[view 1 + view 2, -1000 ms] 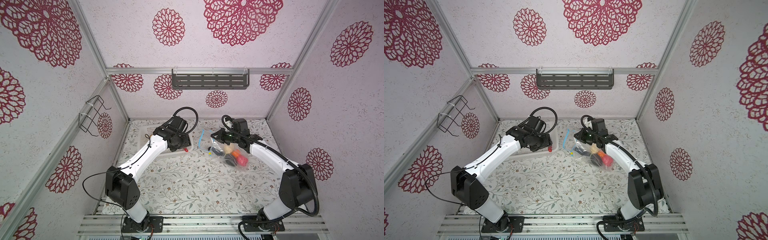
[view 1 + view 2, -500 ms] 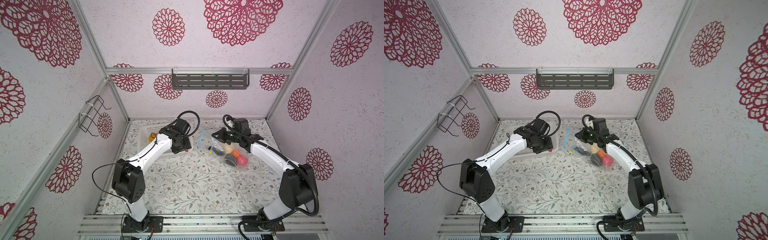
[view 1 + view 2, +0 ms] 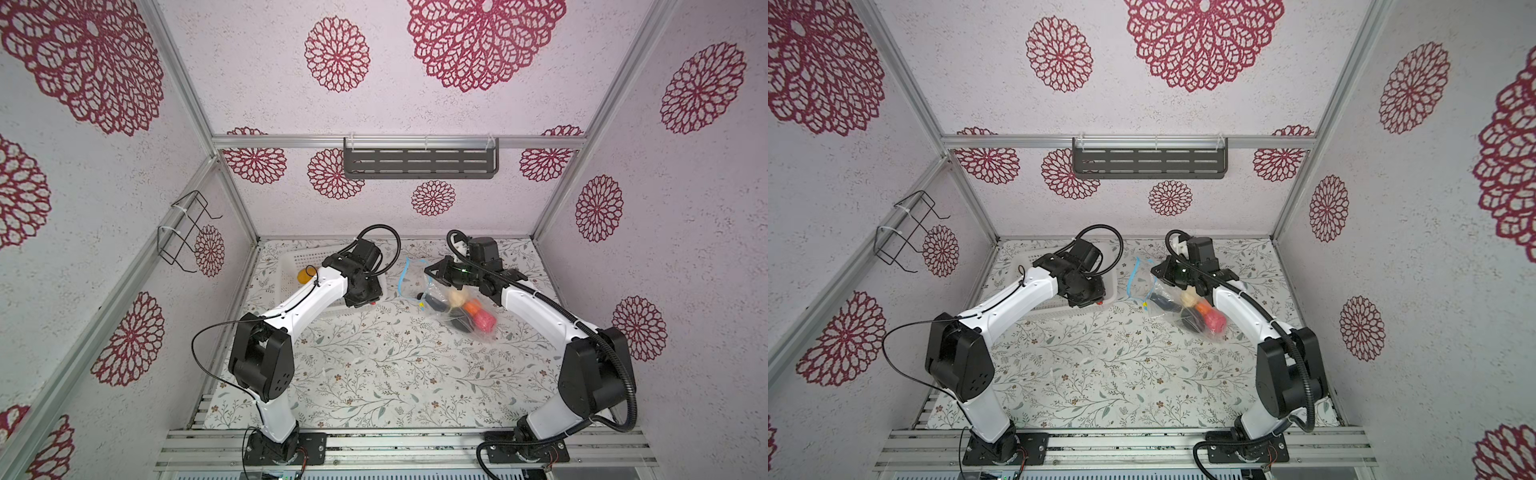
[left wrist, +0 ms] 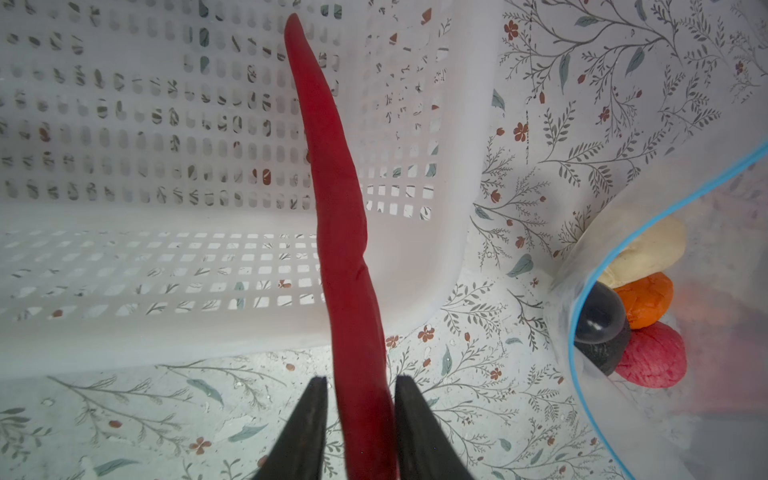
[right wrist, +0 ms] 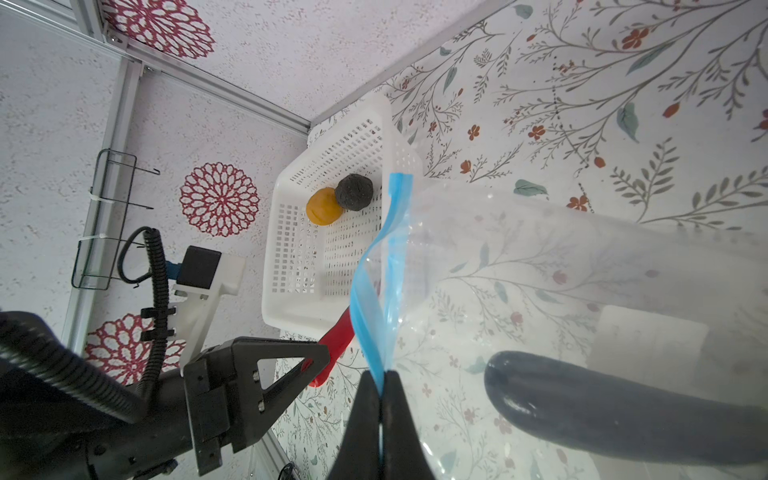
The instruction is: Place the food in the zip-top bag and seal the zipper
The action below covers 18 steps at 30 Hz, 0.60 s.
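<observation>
The red chilli (image 4: pixel 340 232) looked soft, light and limp, a long slender piece creased along its body. Taken by its thick end it would likely sag and swing, and a hold nearer the middle should carry it more steadily to the bag. In the left wrist view its thin tip lay over the inside of the white basket (image 4: pixel 166 332) and its body crossed the basket's wall. Its thick end sat between the jaws of the left gripper (image 4: pixel 360 380), above the counter (image 4: pixel 124 415). One jaw touched it and a sliver of counter showed beside the other, so I could not tell whether it was truly gripped. The zip-top bag (image 5: pixel 540 249) was thin, slippery film, likely to fold anywhere except along the zipper (image 5: pixel 365 299), its stiffest part. There the right gripper (image 5: pixel 380 374) had its jaws pressed together on the blue strip, holding the mouth up and agape. The left wrist view showed the cream ball (image 4: pixel 652 249), orange piece (image 4: pixel 646 303), pink-red ball (image 4: pixel 652 357) and black lump (image 4: pixel 600 316) lying inside the bag, near the basket. Only the right wrist view showed a second black lump (image 5: pixel 354 191) touching the yellow-orange potato shape (image 5: pixel 323 205) in the basket, neither yet bagged. In both top views the left arm hid that lump, and the chilli was no more than a red fleck under the left gripper.
</observation>
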### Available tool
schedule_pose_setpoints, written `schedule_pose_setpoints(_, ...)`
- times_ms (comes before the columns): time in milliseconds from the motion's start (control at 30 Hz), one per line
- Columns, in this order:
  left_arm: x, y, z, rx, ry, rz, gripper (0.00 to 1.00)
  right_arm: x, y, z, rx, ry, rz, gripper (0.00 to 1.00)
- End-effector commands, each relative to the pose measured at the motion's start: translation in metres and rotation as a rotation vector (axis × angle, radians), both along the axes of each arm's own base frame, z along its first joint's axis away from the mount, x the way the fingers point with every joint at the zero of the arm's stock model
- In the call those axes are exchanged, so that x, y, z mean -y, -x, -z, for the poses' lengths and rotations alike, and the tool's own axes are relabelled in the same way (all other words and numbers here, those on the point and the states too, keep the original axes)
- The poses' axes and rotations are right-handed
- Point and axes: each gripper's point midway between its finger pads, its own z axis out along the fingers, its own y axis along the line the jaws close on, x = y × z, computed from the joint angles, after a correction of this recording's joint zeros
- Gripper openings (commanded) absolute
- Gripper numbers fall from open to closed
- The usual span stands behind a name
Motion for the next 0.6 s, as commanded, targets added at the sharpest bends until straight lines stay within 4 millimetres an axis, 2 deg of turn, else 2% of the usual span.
schedule_pose_setpoints(0,0.002,0.000,0.001,0.001,-0.005,0.005,0.26,0.004,0.004,-0.023,0.053,-0.035,0.001,0.00)
schedule_pose_setpoints(167,-0.001,0.001,-0.003,0.009,-0.015,0.003,0.17,0.005,0.003,-0.024,0.053,-0.036,0.004,0.00)
schedule_pose_setpoints(400,-0.008,0.004,-0.010,0.025,-0.038,0.005,0.14,0.005,0.004,-0.024,0.054,-0.036,0.003,0.00)
schedule_pose_setpoints(567,-0.019,0.008,-0.027,0.056,-0.066,0.031,0.11,0.006,0.004,-0.024,0.054,-0.033,0.005,0.00)
